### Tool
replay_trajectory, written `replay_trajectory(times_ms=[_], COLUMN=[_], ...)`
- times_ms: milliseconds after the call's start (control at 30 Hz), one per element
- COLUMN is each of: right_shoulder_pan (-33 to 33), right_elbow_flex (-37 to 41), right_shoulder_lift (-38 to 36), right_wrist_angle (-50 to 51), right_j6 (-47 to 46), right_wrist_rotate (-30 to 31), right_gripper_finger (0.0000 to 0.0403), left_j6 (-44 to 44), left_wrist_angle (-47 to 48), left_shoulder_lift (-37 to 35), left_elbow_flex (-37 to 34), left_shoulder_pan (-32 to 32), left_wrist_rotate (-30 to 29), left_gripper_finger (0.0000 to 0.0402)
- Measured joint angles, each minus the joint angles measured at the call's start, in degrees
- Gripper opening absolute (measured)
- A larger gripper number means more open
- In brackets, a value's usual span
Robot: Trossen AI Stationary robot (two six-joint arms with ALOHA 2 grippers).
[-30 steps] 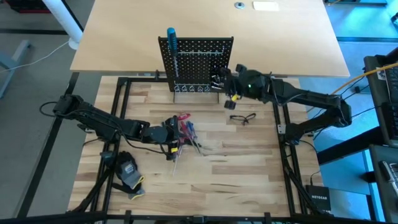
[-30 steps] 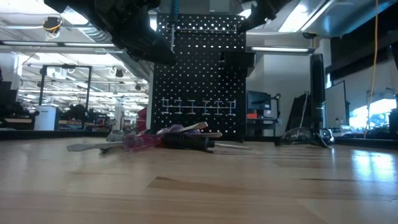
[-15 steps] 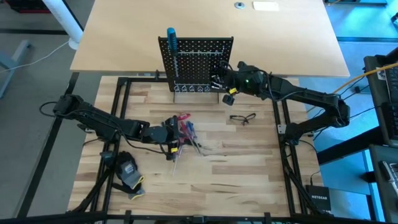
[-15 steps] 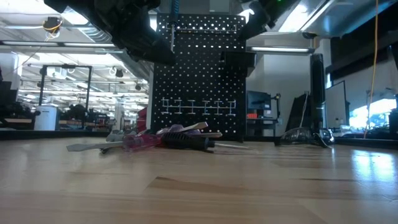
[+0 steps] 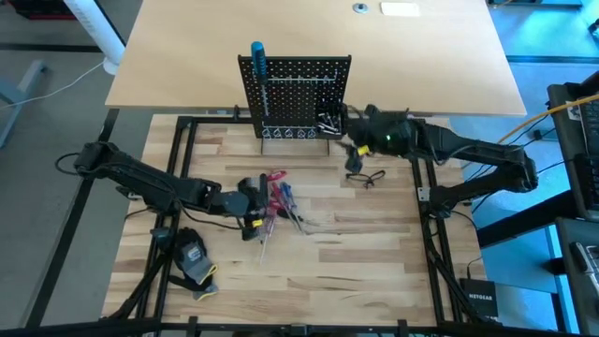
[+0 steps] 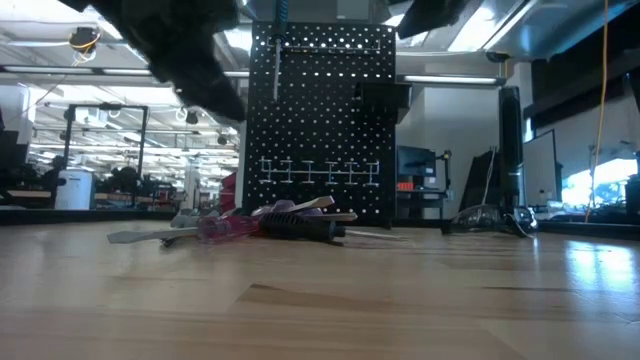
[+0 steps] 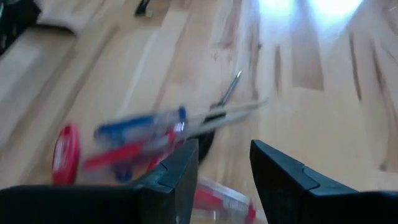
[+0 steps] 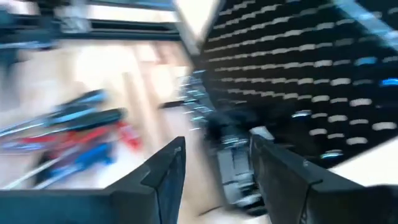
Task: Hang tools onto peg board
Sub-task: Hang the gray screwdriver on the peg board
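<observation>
The black peg board [image 5: 295,89] stands upright at the far edge of the wooden worktop. A blue-handled screwdriver [image 5: 257,56] hangs at its top left, and a small black bin [image 5: 328,122] holds silver bits at its lower right. The other tools [image 5: 279,198], with red, blue and black handles, lie in a pile mid-table. My left gripper [image 5: 253,201] is open at the pile's left side, its fingers [image 7: 180,165] well above the handles [image 7: 137,134]. My right gripper [image 8: 214,146] is open and empty, right of the bin [image 8: 233,165].
Safety glasses [image 5: 365,176] lie on the worktop below my right arm. A black-and-yellow glove [image 5: 192,256] lies near the front left. Black frame rails [image 5: 426,215] border the worktop. A tan table [image 5: 421,56] lies behind the board.
My right gripper has opened, rolled and drawn back from the peg board's bin toward the table's right edge. My left gripper has tipped a little beside the pile. The tools have not moved.
</observation>
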State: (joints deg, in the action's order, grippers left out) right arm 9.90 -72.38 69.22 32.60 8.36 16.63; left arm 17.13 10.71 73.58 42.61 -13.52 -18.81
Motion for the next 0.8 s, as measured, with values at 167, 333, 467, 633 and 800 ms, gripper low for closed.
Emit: replay_trajectory(times_ms=[167,333,467,633,800], right_shoulder_pan=[-7.8,-13.5,-16.3,-18.5,-20.6], right_elbow_flex=[0.2,5.4,11.9,20.0,25.9], right_shoulder_lift=[-0.2,0.3,0.3,0.3,0.3], right_wrist_angle=[7.0,6.7,3.8,-3.2,-10.0], right_j6=[-6.2,-10.9,-14.5,-18.3,-22.8], right_wrist_rotate=[-1.3,-0.7,-0.5,4.1,8.1], right_gripper_finger=[0.0182,0.0182,0.0182,0.0182,0.0182], left_j6=[12.4,18.1,21.7,28.3,37.7], left_wrist_angle=[11.5,18.7,18.7,22.3,25.2], left_shoulder_lift=[-4.6,-5.0,-3.6,-3.0,-2.9], left_elbow_flex=[0.0,0.0,0.0,0.0,0.0], left_shoulder_pan=[0.1,0.0,1.1,3.5,5.8], left_wrist_rotate=[0.0,-0.1,-0.1,-0.3,-0.3], left_gripper_finger=[0.0136,0.0136,0.0139,0.0171,0.0207])
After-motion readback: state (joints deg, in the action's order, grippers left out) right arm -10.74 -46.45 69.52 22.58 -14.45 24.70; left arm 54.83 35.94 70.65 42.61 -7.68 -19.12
